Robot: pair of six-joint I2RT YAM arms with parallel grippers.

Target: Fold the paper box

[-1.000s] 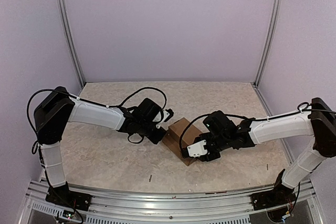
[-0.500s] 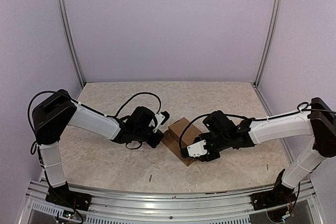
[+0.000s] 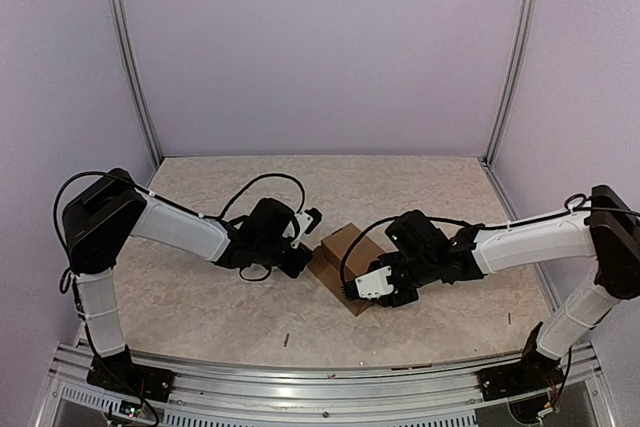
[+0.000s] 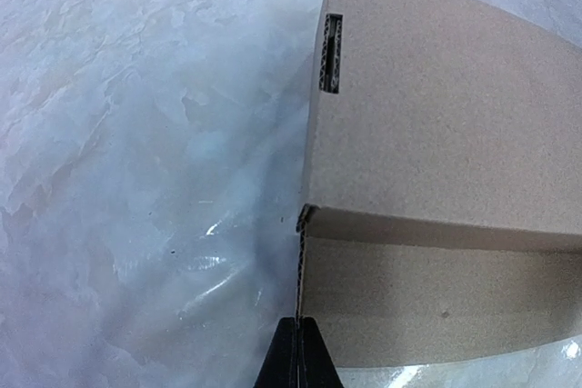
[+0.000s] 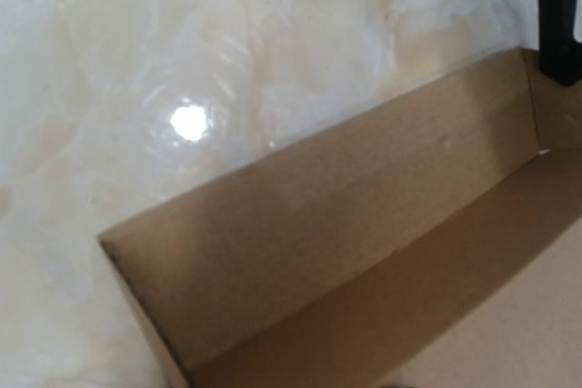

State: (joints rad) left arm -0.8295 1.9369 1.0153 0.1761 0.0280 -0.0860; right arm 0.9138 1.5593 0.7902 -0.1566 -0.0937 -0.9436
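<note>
The paper box (image 3: 345, 245) sat near the middle of the marbled table (image 3: 200, 297), one corner pointing toward the arms' bases, its lid panel lying across the top. The left gripper (image 3: 308, 249) stood at the box's 9 o'clock, and its wrist view showed the fingertips (image 4: 296, 352) drawn fully together against the corrugated edge of a side wall. The right gripper (image 3: 355, 292) was low at the box's 5 o'clock corner; whether it was open or clamped could not be told.
</note>
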